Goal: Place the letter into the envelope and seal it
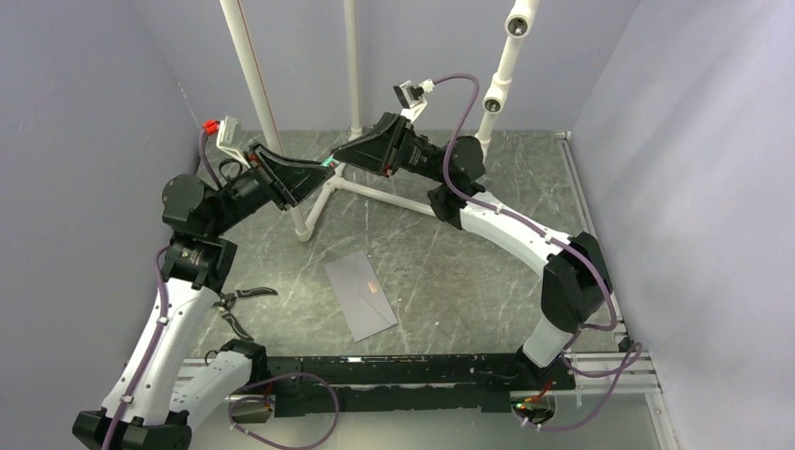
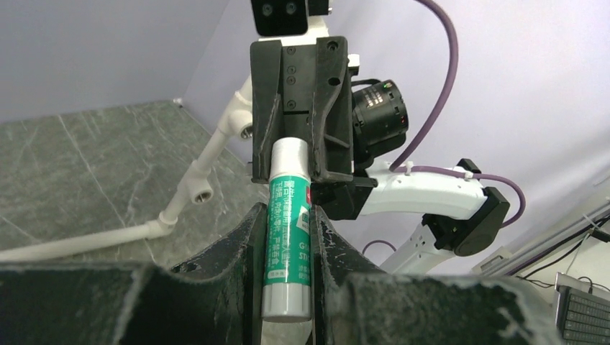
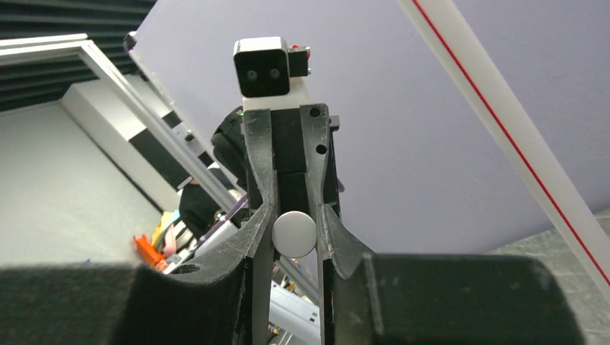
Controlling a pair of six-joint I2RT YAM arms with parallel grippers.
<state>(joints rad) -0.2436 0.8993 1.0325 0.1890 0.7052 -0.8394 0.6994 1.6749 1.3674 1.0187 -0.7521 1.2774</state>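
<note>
Above the tabletop (image 1: 450, 272), the left fingers (image 2: 244, 244) clamp the glue stick (image 2: 288, 244) while the right fingers (image 3: 338, 244) pinch its white cap (image 3: 294, 234), likely uncapping it to seal the envelope (image 1: 361, 298), which lies flat below. The letter is not clearly visible.

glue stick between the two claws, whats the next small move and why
Probably pull the right claw straight back, away from the left claw. The left one pinches the green-and-white plastic glue stick by its body; the right one grips its white round cap, still on. That should uncap it for the pale grey paper envelope on the table.
</note>
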